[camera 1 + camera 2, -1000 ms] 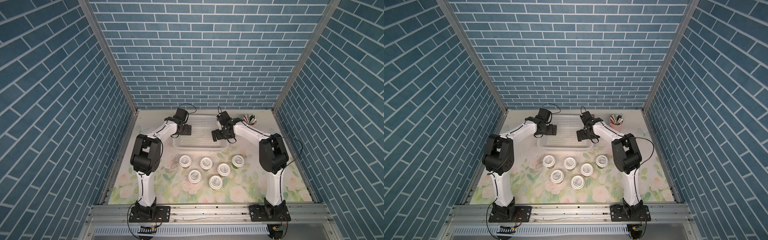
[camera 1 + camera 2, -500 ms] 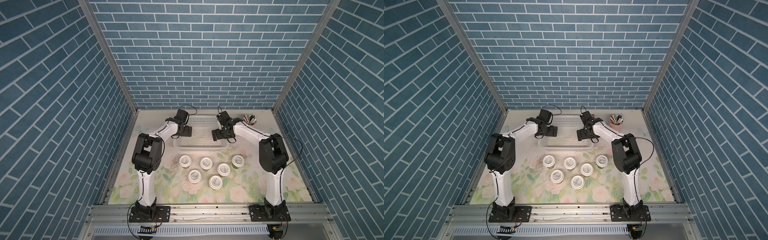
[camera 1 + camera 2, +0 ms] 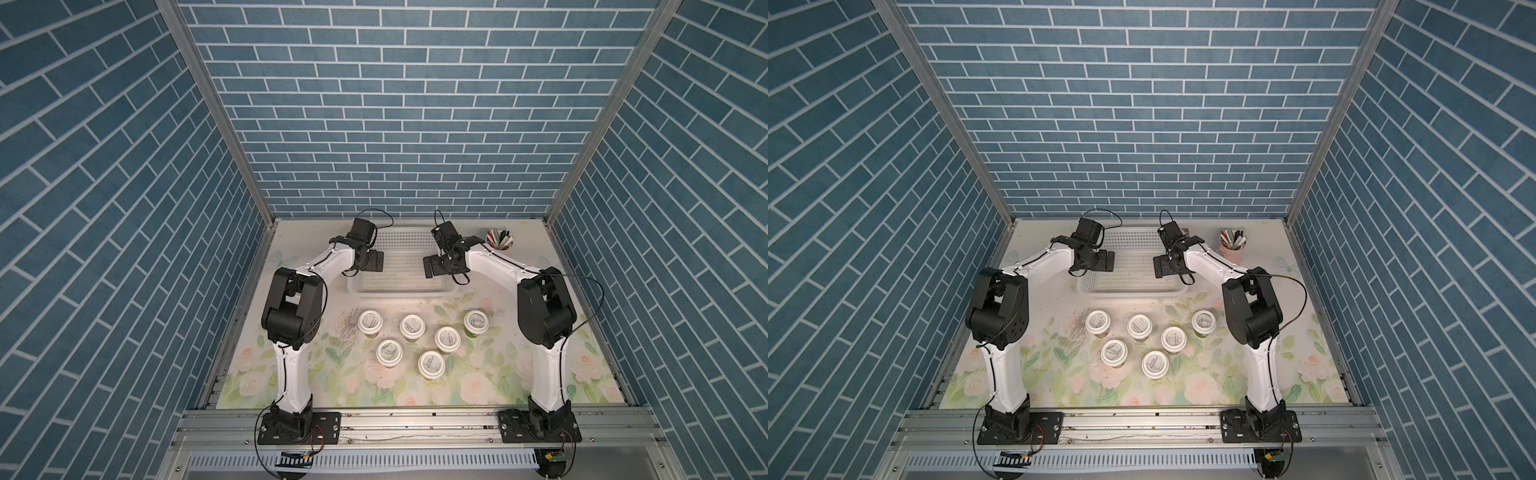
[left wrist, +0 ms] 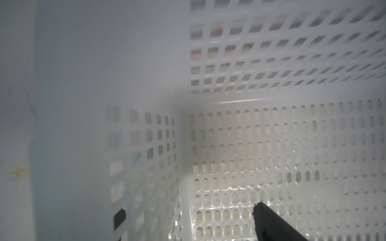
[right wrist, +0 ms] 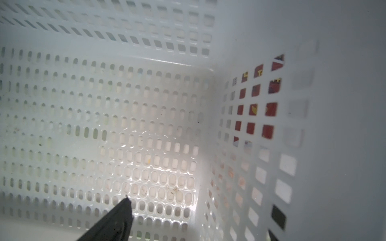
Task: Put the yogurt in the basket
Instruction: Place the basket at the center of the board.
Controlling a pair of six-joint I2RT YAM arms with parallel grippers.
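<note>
Reaches with both arms to the perforated basket (image 3: 399,290) at the middle of the far edge of the bench (image 3: 540,374). Sets the left gripper (image 3: 372,262) astride the basket's left end wall, claw spread wide, one finger (image 4: 271,227) inside and seemingly another outside, clamping nothing. Mirrors this with the right gripper (image 3: 432,267) at the right end wall, claw equally wide and empty. Looks like preparation for seizing both ends, probably to shift the basket back, away from the load. Shows all six yogurt cups (image 3: 412,326) upright in a loose cluster mid-bench, in front of the basket, none inside. Stands clear of the pink cup of pens (image 3: 1232,245) near the far right corner.
</note>
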